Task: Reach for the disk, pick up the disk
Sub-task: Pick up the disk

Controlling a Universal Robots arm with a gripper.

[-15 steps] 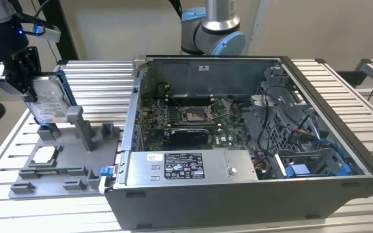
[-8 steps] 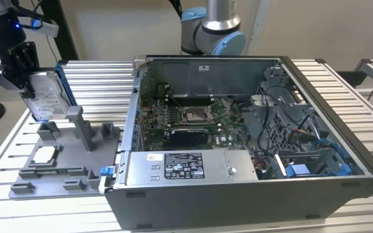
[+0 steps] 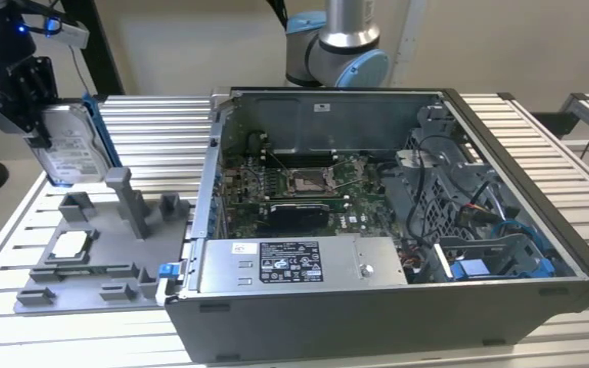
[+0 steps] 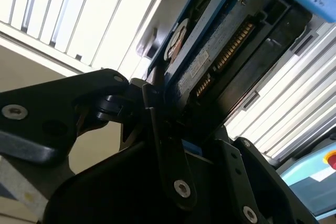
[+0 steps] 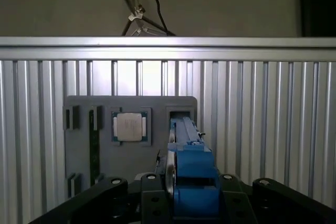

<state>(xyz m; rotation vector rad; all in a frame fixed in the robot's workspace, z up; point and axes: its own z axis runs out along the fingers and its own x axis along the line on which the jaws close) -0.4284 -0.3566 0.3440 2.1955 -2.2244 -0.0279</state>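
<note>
— Gripping the disk (image 3: 71, 153) between closed pincer (image 3: 41, 140) fingers, upright, at the exterior view's left.

— Touching anything underneath?

— No. Held above the grey holder tray (image 3: 95, 261) on the slatted surface (image 3: 156, 115), well apart from the open computer case (image 3: 376, 307).

— And seen from the arm?

— Looking down in the first wrist view past the disk's blue bracket onto that tray, with a square silver chip (image 5: 129, 127) seated in one pocket.
</note>
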